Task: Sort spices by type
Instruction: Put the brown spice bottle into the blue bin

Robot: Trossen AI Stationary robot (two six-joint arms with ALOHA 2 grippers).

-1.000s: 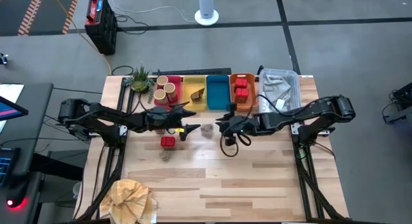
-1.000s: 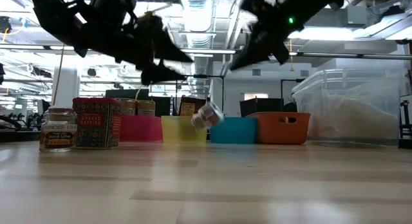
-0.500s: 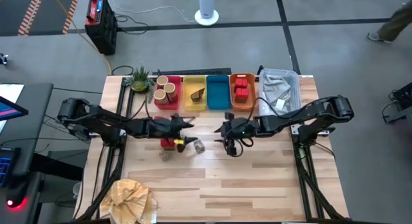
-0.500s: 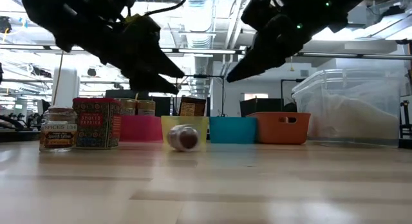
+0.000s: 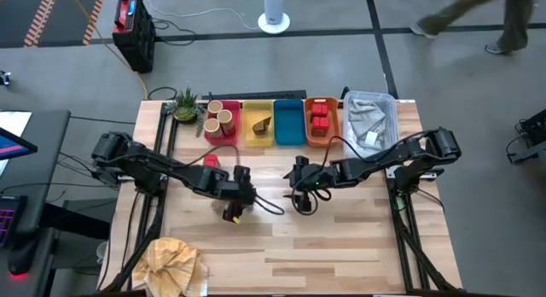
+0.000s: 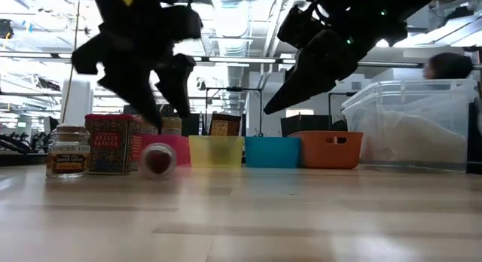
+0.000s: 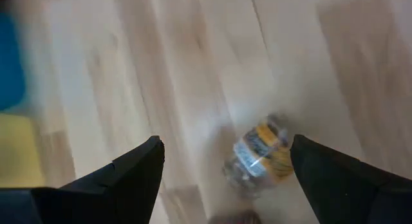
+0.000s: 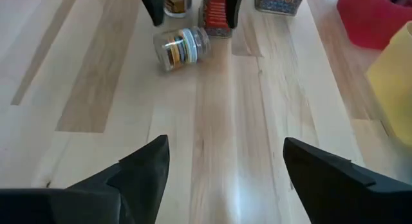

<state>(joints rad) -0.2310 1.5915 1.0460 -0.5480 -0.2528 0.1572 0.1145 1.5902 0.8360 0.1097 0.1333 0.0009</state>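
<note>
A small glass spice jar with a yellow label lies on its side on the wood table, left of the middle. My left gripper hangs open just above it, one finger on each side and clear of it; in the low view its fingers end above the jar. My right gripper is open and holds nothing, right of the jar near the table's middle. A second jar and a red tin stand upright to the left.
Along the far edge stand a pink bin with tan cylinders, a yellow bin, a blue bin, an orange bin with red packs and a clear tub. A crumpled cloth lies at the near left corner. A plant stands far left.
The jar was in the air below my right gripper. It has dropped onto the table and rolled on its side toward the left and near edges. My left gripper has moved toward the near edge and down, over the jar.
</note>
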